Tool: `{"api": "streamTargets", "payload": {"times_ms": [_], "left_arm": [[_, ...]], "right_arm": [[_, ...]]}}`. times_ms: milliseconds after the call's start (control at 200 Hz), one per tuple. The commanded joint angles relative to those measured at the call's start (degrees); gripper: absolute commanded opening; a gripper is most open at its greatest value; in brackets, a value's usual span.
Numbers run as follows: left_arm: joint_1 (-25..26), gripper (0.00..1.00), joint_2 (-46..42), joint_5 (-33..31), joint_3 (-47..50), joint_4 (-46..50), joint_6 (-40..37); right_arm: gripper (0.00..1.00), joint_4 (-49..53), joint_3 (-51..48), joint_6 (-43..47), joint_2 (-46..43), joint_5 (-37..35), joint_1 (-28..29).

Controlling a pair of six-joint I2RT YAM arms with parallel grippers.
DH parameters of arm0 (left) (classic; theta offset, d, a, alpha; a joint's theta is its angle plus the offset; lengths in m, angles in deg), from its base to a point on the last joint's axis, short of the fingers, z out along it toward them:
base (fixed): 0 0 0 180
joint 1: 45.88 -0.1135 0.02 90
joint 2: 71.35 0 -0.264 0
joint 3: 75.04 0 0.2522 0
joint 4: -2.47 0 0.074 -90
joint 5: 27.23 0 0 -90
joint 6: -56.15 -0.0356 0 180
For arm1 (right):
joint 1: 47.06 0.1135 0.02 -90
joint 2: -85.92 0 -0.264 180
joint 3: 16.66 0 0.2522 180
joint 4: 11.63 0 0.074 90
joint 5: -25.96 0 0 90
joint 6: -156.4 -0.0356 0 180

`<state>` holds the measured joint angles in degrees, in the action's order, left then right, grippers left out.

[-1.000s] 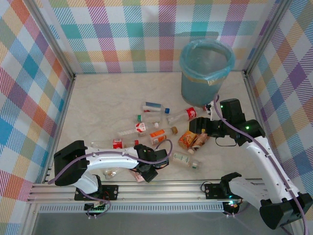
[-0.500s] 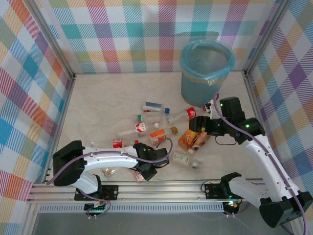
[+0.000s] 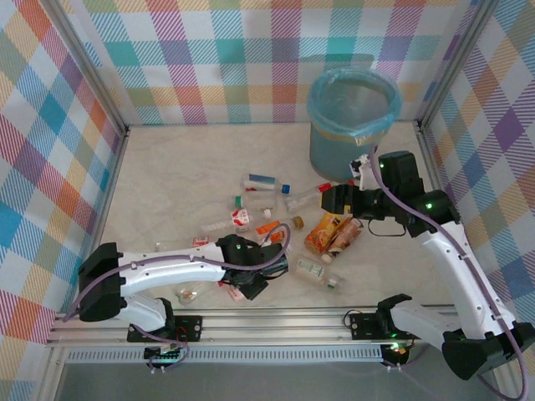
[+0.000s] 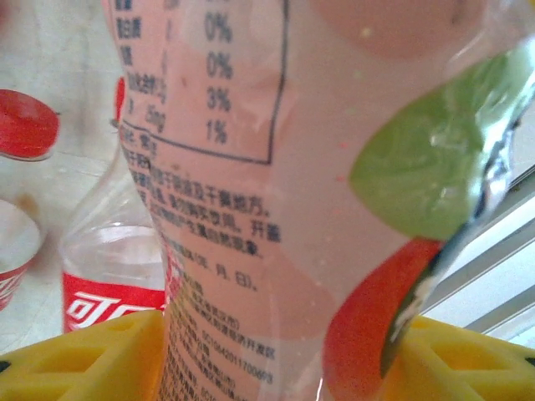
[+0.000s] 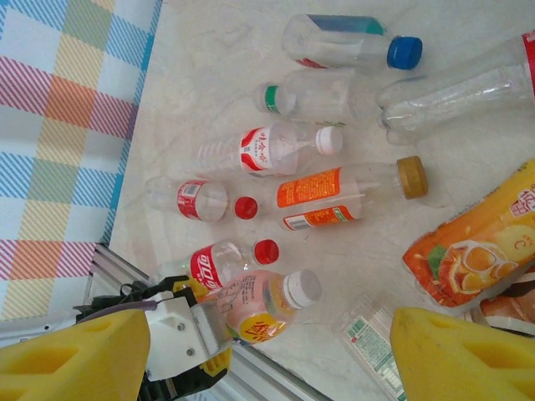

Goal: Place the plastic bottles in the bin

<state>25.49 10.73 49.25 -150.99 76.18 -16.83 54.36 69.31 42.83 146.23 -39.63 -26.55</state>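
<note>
Top view: bottles [image 3: 269,227] lie scattered on the pale marbled table [image 3: 175,175] in front of the bin [image 3: 334,154], with checked walls [image 3: 251,58] around.

Left wrist: the left gripper [image 4: 276,359] pinches a pink bottle [image 4: 251,167], far from the bin. Its label reads 0%, 0%, 3%, 1%.

Right wrist: the right gripper [image 5: 267,355] is spread and empty.

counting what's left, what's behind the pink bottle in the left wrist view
Behind the pink bottle, at its left, lie a clear bottle with a red label and another bottle's red cap. Whatever lies straight behind the pink bottle is covered by it.
</note>
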Motion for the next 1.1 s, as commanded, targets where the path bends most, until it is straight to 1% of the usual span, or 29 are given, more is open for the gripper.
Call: {"api": "streamTargets", "payload": {"times_ms": [0, 140, 250, 430, 535, 605, 730, 910, 1030, 1095], "left_arm": [[-0.8, 0.63, -3.0, -2.8, -3.7, 4.4, 0.9], [-2.1, 0.62, -5.8, -5.1, -8.2, 5.3, 0.4], [-4.2, 0.62, -7.6, -5.5, -12.5, 4.5, -1.0], [-6.7, 0.62, -8.8, -5.7, -20.0, -0.1, -4.9], [-8.1, 0.6, -8.3, -6.2, -23.4, -5.1, -6.3], [-9.0, 0.6, -7.7, -5.3, -24.5, -9.1, -6.4], [-9.5, 0.6, -6.3, -2.5, -25.3, -14.7, -7.7], [-9.5, 0.6, -4.1, -0.3, -26.5, -17.0, -8.8], [-9.6, 0.6, -4.2, 0.6, -26.0, -18.5, -8.8], [-9.6, 0.6, -4.5, 0.9, -25.6, -19.2, -8.7]], "right_arm": [[0.76, 1.6, 3.3, -0.5, 1.2, 2.2, 1.0], [0.75, 1.8, 6.8, -0.5, 3.3, 2.9, 1.8], [0.71, 1.2, 9.8, -1.1, 5.0, 3.8, 2.6], [0.64, -2.3, 14.9, -2.2, 8.2, 5.8, 3.7], [0.6, -4.4, 18.0, -2.3, 9.9, 6.2, 3.9], [0.59, -4.9, 20.2, -2.1, 11.1, 6.0, 3.9], [0.6, -4.0, 24.3, -0.9, 13.4, 5.9, 4.0], [0.6, -3.3, 28.1, 0.1, 15.4, 5.4, 3.9], [0.58, -2.1, 29.6, 0.7, 16.4, 4.4, 3.9], [0.54, -1.6, 30.2, 0.9, 17.0, 4.7, 3.9]]}}
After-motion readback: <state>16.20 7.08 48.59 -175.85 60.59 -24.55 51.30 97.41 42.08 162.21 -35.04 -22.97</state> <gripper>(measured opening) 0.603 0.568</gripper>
